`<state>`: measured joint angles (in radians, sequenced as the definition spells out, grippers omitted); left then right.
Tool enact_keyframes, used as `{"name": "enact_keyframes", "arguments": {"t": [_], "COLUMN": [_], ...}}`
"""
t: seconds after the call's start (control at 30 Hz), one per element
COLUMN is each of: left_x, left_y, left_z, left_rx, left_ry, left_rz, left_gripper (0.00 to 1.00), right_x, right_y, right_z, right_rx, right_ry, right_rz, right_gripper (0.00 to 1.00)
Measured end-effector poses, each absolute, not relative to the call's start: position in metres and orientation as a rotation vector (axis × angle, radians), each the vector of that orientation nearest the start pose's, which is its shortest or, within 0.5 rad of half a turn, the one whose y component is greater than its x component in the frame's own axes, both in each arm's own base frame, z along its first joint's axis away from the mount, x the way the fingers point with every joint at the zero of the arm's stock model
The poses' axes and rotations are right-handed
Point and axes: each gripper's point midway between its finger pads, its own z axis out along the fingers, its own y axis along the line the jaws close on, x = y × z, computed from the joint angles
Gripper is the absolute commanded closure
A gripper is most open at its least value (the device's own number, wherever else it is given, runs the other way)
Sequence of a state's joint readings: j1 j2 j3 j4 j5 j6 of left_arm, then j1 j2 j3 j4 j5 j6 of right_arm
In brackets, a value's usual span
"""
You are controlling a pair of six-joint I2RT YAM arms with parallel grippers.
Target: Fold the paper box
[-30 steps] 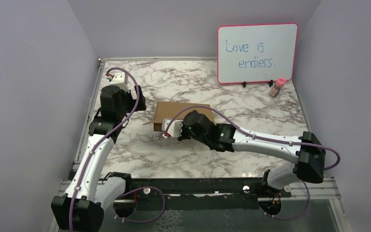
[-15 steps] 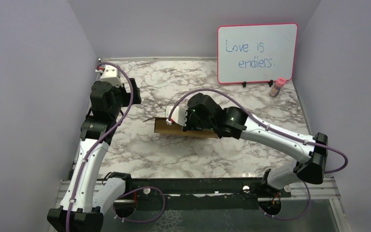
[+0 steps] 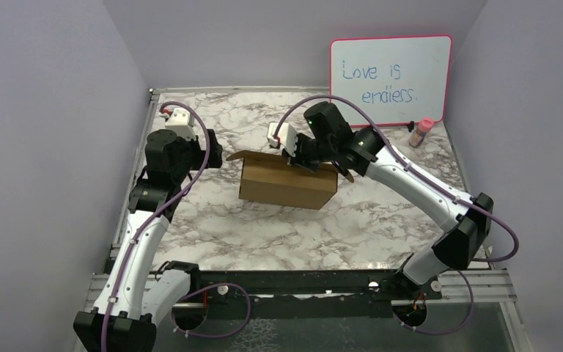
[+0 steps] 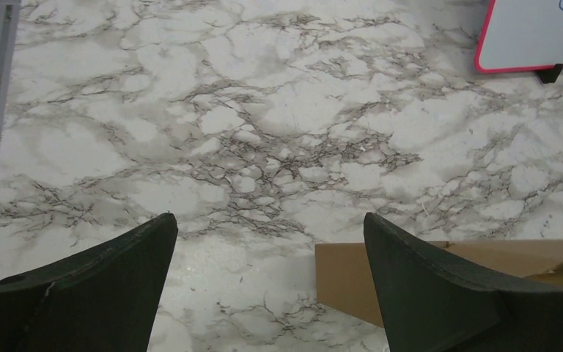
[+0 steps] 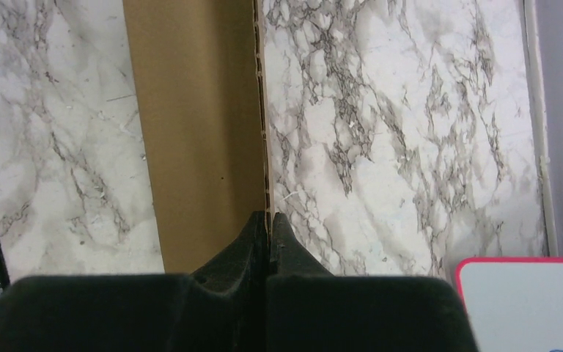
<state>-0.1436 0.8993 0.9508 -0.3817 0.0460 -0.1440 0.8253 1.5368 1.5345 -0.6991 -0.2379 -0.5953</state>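
The paper box (image 3: 287,183) is plain brown cardboard and stands on the marble table as a raised rectangular shape with a flap sticking out at its upper left. My right gripper (image 3: 294,157) is shut on the box's upper back edge. In the right wrist view its jaws (image 5: 269,216) pinch the thin cardboard edge, with a brown panel (image 5: 198,110) running away on the left. My left gripper (image 3: 215,156) hovers open just left of the box. In the left wrist view its fingers (image 4: 269,220) are spread wide over bare marble, and a box corner (image 4: 344,282) shows by the right finger.
A pink-framed whiteboard (image 3: 390,81) reading "Love is endless." stands at the back right, with a small pink-capped bottle (image 3: 421,132) beside it. Purple walls close in the table on three sides. A metal rail runs along the table's left edge.
My right gripper rose and moved toward the back while holding the cardboard edge, pulling the flat box up into a standing shape. The left arm shifted slightly and stayed open.
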Motion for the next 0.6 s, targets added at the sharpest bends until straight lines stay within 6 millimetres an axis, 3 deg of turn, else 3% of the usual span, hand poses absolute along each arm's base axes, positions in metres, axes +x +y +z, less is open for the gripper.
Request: {"name": "enact_keyframes", "arguments": {"t": [0.27,0.6], "left_x": [0.309,0.309], "left_y": [-0.079,-0.084], "left_z": [0.249,0.243], "left_rx": [0.132,0.177], "left_ry": [1.947,1.952], "left_rz": [-0.294,-0.296], "left_gripper": [0.03,0.03], "right_x": [0.301,0.3], "right_y": [0.342,0.346], "right_z": [0.236,0.216], "right_rx": [-1.613,-1.653], "right_ry": [1.641,1.69], "right_rz": [0.464,0.513], "right_gripper": [0.92,0.72]}}
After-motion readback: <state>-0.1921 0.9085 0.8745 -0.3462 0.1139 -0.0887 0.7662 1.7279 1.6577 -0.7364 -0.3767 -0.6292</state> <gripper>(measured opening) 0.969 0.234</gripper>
